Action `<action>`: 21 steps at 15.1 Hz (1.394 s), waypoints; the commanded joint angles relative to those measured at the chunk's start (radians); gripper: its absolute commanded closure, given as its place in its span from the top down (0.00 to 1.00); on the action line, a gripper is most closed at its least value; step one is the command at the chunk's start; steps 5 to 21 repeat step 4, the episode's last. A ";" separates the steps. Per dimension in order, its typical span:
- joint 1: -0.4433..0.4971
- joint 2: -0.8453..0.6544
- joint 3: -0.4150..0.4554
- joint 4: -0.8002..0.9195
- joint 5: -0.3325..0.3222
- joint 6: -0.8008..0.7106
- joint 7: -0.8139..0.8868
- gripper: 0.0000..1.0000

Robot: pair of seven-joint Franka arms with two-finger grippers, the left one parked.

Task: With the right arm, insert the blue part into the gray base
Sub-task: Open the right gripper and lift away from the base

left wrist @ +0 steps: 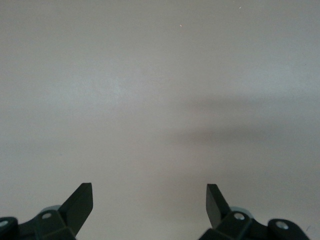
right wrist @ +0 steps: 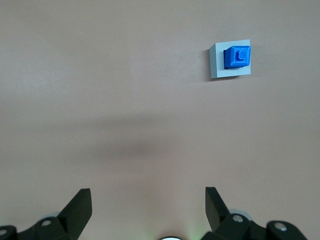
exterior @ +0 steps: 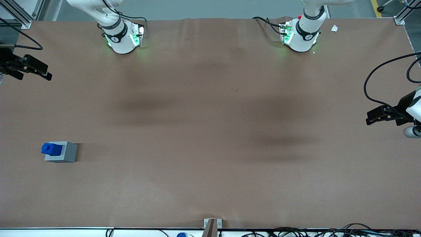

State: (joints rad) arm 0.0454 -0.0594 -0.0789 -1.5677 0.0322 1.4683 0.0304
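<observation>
The blue part (exterior: 52, 148) sits on the top face of the gray base (exterior: 65, 153) and stands up out of it. Both rest on the brown table toward the working arm's end. In the right wrist view the blue part (right wrist: 237, 57) covers one side of the gray base's (right wrist: 217, 64) top. My right gripper (exterior: 44, 73) hangs at the table's edge, farther from the front camera than the base and well apart from it. In its wrist view the gripper (right wrist: 148, 202) is open and empty, with only bare table between the fingers.
The two arm bases (exterior: 123, 39) (exterior: 301, 36) stand at the table's edge farthest from the front camera. A small white scrap (exterior: 334, 28) lies near the parked arm's base. A metal bracket (exterior: 212, 225) and cables (exterior: 296, 232) sit at the nearest edge.
</observation>
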 commanded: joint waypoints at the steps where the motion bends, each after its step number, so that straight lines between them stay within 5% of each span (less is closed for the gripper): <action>1: -0.006 -0.030 -0.001 -0.022 -0.002 0.013 0.016 1.00; 21: -0.002 -0.028 0.001 -0.014 -0.006 0.013 0.016 1.00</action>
